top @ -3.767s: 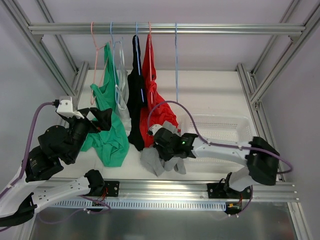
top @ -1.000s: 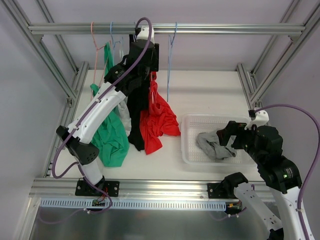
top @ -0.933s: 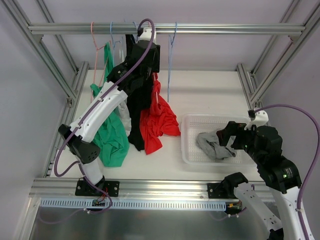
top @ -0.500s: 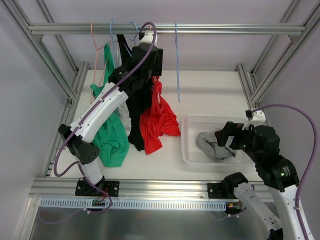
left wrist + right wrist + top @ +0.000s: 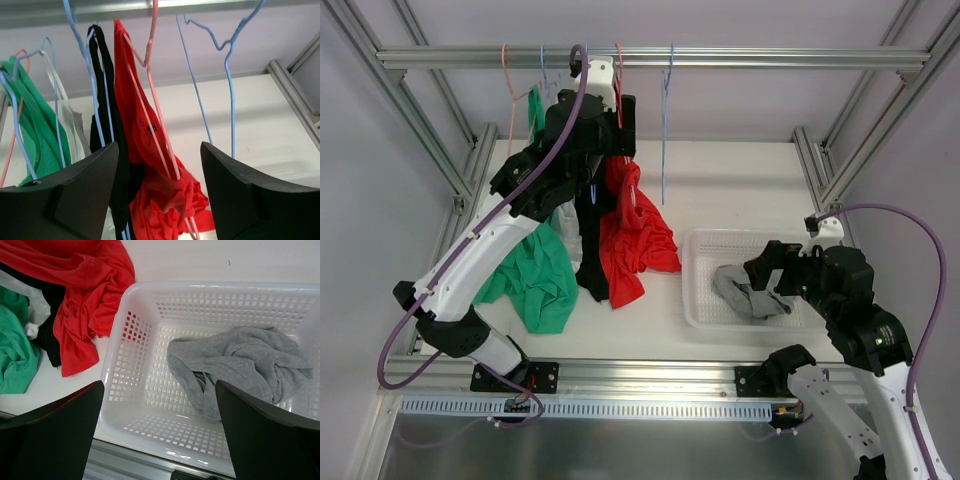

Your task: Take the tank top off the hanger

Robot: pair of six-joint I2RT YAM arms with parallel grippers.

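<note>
Several tank tops hang from hangers on the top rail [image 5: 720,57]: a green one [image 5: 535,280], a white one [image 5: 70,125], a black one [image 5: 102,125] and a red one [image 5: 135,125] on a pink hanger [image 5: 150,50]. My left gripper [image 5: 159,150] is raised just in front of the black and red tops, open and holding nothing. Beside them to the right hangs an empty blue hanger [image 5: 230,60]. My right gripper [image 5: 159,387] hovers open over the white basket [image 5: 145,305], where a grey tank top [image 5: 240,360] lies.
The hems of the red top [image 5: 635,235] and the green top pile up on the white table [image 5: 740,190]. Metal frame posts [image 5: 865,140] run along both sides of the table. The basket [image 5: 695,300] sits at the front right.
My left gripper has moved up and to the right to the hangers and its jaws have narrowed. The empty blue hanger has swung. The right arm has risen, moved to the right and opened its gripper.
</note>
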